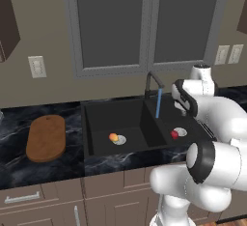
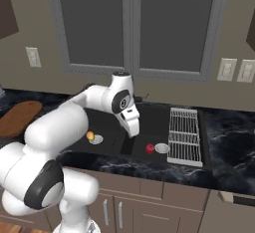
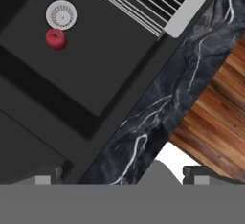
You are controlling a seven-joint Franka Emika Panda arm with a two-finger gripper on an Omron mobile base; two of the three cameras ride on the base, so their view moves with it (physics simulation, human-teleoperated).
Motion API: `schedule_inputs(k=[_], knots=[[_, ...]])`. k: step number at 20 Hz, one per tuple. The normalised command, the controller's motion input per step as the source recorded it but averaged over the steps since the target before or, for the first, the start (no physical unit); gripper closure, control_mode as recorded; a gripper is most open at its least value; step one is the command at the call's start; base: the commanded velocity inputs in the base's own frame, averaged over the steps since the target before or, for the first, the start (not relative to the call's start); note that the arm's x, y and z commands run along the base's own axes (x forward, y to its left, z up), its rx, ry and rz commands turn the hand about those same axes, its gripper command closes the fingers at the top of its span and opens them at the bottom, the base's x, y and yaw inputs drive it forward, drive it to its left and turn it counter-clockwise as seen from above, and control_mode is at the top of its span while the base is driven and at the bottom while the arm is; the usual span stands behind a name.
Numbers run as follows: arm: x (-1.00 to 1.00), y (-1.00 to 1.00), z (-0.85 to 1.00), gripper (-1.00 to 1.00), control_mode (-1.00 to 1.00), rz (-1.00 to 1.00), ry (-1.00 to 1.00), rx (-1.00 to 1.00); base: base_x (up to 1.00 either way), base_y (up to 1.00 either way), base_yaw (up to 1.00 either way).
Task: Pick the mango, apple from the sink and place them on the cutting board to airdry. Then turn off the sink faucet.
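The orange-yellow mango (image 1: 113,136) lies by the drain in the left basin of the black sink (image 1: 88,123). In the right basin, the red apple (image 1: 174,134) rests beside its drain; the hand view shows this apple (image 3: 56,39) far off at upper left. On the counter left of the sink lies the brown cutting board (image 1: 46,138), with nothing on it. Water runs from the dark sink faucet (image 1: 153,81). My gripper (image 2: 133,130) hangs open and empty above the sink's divider, its fingertips (image 3: 45,179) wide apart, well clear of both fruits.
A white wire rack (image 2: 184,135) covers the right side of the right basin. The blue water stream (image 1: 158,103) falls near the divider. Black marble counter (image 1: 19,167) surrounds the sink, with cabinet fronts below and wood floor (image 3: 217,117) beyond the front edge.
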Motion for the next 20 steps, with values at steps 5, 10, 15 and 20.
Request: schedule_inputs(k=[5, 10, 15, 20], knots=[[0.16, 0.0, -0.27, -1.0, -1.0, 0.0, 0.0, 0.0, 0.0, 0.0, 0.0], [0.05, -0.13, -0.2, -1.0, -1.0, 0.0, 0.0, 0.02, 0.0, 0.0, 0.0], [0.07, -0.2, -0.2, -1.0, -1.0, -0.02, 0.0, 0.09, 0.0, 0.0, 0.0], [0.14, -0.09, -0.2, -1.0, -1.0, -0.04, 0.0, 0.07, 0.0, 0.0, 0.0]])
